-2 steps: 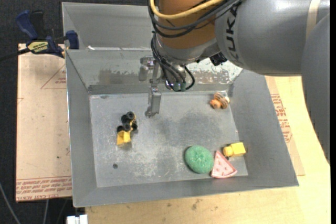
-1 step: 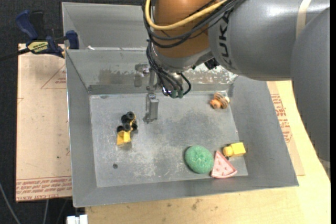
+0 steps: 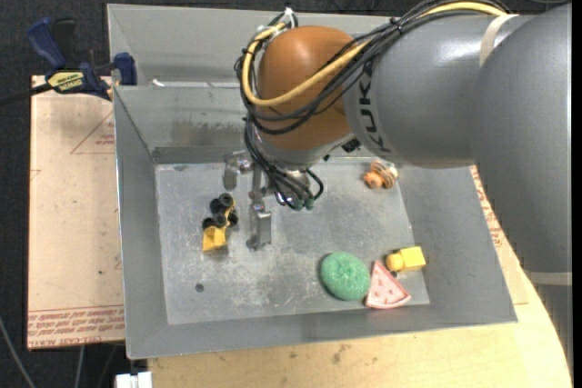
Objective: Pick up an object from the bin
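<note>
Hand (image 3: 259, 230): low over grey bin (image 3: 182, 286) floor, centre-left; open or clenched, cannot tell. Just left: small yellow-and-black toy (image 3: 216, 228). Near right: green round pad (image 3: 344, 275), pink watermelon slice (image 3: 386, 289), yellow block (image 3: 406, 260).

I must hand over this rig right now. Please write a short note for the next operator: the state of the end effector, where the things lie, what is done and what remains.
End effector: open, nothing between its fingers, low over the left-middle of the grey metal bin.
Nearest thing: small yellow and black toy, on the floor just to its left.
Others: green round lump, pink watermelon-slice shape and yellow block at the near right; small orange and white thing at the far right.
Done: nothing picked yet.
Left: grasp one thing and lift it out.
</note>
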Available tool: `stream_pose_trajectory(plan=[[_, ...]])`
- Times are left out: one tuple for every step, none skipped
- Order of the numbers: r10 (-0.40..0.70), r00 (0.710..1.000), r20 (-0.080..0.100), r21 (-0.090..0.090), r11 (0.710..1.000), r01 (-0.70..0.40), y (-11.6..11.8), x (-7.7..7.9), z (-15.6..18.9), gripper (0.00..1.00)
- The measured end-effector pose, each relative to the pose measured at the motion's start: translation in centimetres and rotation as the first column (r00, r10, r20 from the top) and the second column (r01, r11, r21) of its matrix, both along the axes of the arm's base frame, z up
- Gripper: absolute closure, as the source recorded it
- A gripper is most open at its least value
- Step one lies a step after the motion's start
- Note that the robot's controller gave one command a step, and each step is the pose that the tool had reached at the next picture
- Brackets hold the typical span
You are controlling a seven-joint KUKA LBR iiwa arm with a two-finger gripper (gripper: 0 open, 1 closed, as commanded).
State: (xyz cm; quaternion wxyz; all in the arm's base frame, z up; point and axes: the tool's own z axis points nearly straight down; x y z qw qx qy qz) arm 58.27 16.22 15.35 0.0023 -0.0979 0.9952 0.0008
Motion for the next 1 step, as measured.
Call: stream_pose_trajectory(plan=[[0.14, 0.99, -0.003, -0.001, 0.99, -0.14, -0.06, -0.12, -4.48, 0.0]])
